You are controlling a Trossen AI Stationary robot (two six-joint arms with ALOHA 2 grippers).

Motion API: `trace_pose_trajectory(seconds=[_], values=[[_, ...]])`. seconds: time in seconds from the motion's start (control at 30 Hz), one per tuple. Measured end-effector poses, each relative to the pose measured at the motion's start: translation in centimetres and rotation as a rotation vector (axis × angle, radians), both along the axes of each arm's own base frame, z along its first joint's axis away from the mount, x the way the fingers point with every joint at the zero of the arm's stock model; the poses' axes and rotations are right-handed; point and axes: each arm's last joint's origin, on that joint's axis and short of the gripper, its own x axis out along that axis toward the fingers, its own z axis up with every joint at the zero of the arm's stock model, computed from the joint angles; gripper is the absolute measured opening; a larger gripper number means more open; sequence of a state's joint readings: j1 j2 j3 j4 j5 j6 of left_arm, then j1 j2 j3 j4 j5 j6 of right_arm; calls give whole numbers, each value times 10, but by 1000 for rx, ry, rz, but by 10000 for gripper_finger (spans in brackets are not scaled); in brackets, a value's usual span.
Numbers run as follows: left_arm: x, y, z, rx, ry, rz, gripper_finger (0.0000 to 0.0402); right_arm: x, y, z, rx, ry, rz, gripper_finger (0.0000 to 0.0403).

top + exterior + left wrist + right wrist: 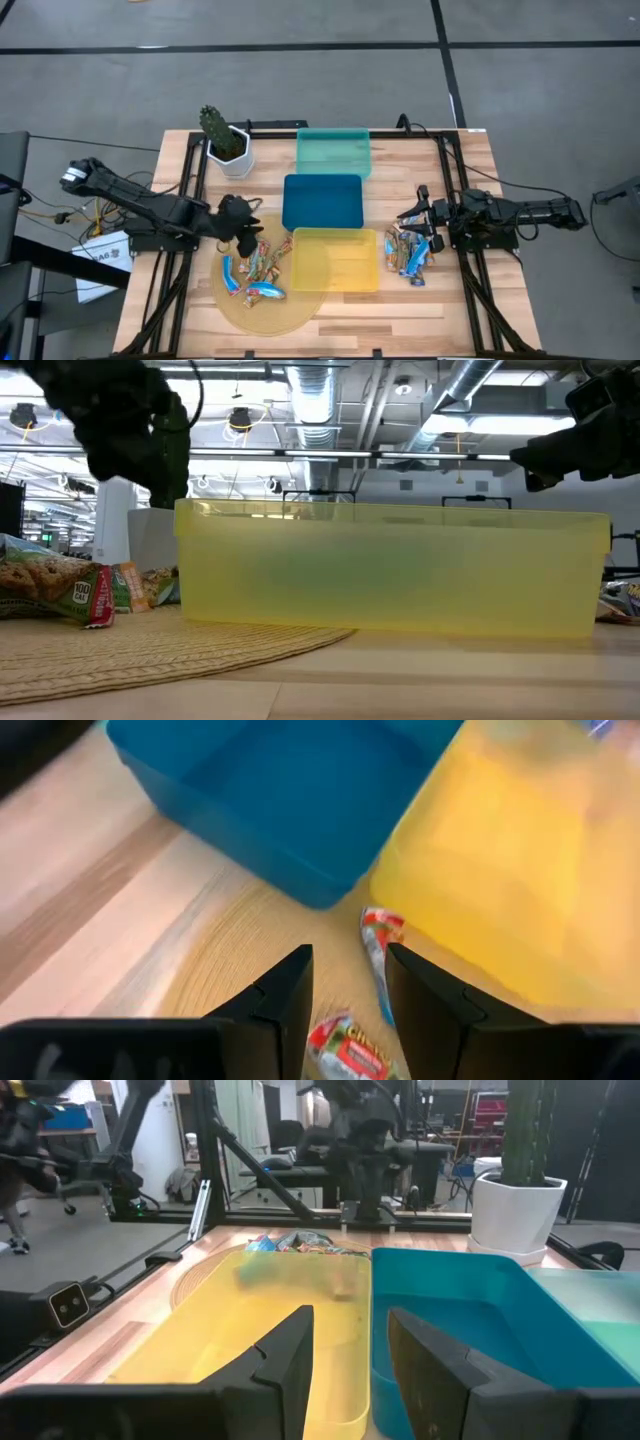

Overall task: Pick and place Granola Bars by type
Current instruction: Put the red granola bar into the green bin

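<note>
On the wooden table [420, 300] I have three trays in a row running away from the front edge: a yellow tray [335, 260] nearest, a blue tray [322, 200] in the middle and a teal tray [334, 152] farthest back. A potted cactus [222, 138] stands beside the teal tray, on my left.

My left claw [243, 228] hangs over the round woven mat [262, 312] at the yellow tray's left side, above a loose heap of granola bars [255, 272] lying on that mat. Through the left wrist camera I see its two fingers [285, 1010] parted by a narrow gap with nothing between them; red-wrapped bars lie on the mat below, just beside the corner where the yellow and blue trays meet.

My right claw [420, 212] sits on the far side of the trays, close to a second small pile of bars [410, 250] on the bare wood just right of the yellow tray. Its fingers [285, 1365] also stand slightly apart and hold nothing, and its camera looks across the yellow and blue trays toward the mat.

From table height, the yellow tray fills the middle and a few bars lie on the mat at the left.
</note>
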State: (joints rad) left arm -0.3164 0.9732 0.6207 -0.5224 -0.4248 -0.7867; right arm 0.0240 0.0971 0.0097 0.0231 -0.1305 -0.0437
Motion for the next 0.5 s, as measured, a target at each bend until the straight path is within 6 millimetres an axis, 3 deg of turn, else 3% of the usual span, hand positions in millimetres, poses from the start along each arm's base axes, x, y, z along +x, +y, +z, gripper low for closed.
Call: trace_pose_trajectory(seconds=[0.23,0.5], values=[[28,-30,17,69,179,-56,119,0,0,0,0,0,0,124],[41,-65,4,112,254,-167,119,0,0,0,0,-1,0,124]])
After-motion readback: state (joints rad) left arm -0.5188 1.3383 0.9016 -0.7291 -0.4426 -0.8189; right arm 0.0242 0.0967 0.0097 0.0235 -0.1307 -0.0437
